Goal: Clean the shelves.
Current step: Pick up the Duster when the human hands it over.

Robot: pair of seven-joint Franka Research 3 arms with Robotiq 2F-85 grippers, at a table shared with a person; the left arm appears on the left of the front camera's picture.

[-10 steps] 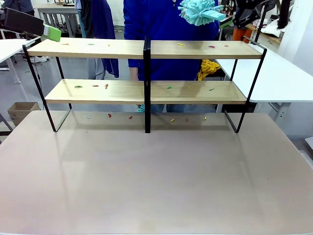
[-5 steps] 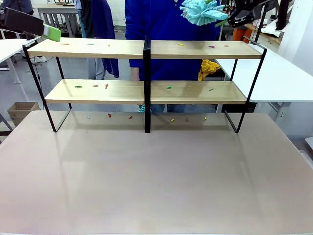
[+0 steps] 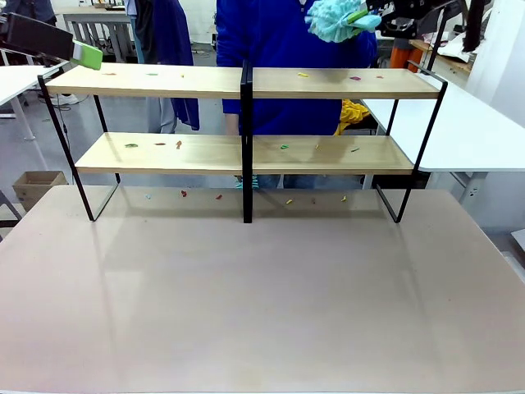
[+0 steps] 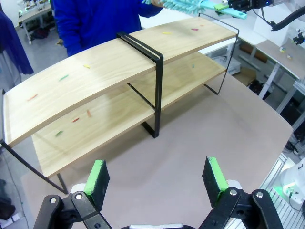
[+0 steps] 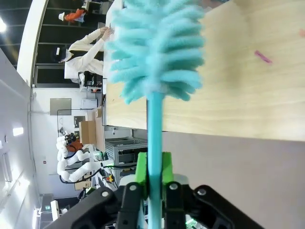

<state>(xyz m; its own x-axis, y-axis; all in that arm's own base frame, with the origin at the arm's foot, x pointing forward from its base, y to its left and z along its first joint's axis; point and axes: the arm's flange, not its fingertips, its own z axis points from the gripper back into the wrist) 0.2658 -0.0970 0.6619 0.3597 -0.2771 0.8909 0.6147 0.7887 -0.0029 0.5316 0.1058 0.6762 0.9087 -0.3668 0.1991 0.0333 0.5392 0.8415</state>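
Observation:
The shelves (image 3: 246, 82), two light-wood boards in a thin black frame with a central post, stand across the far side of the table. Small coloured scraps (image 3: 303, 75) lie on both boards. My right gripper (image 3: 369, 11) hovers above the top board's right half, shut on the handle of a fluffy teal duster (image 3: 332, 18). In the right wrist view the duster (image 5: 155, 47) rises straight from my right gripper (image 5: 154, 174) over the top board (image 5: 238, 90). My left gripper (image 3: 87, 55) hangs by the rack's upper left corner. It stands open (image 4: 155, 175), looking down on the shelves (image 4: 109, 62).
A person in a blue top (image 3: 279, 41) stands right behind the rack. More scraps (image 3: 184, 194) lie on the table (image 3: 262, 295) under the lower board. White tables (image 3: 467, 123) flank the scene, and a cardboard box (image 3: 34, 185) sits on the floor at left.
The right gripper has shifted a little left and the duster a little right; its head now sits slightly higher. The person has edged to the right. The left arm has not moved.

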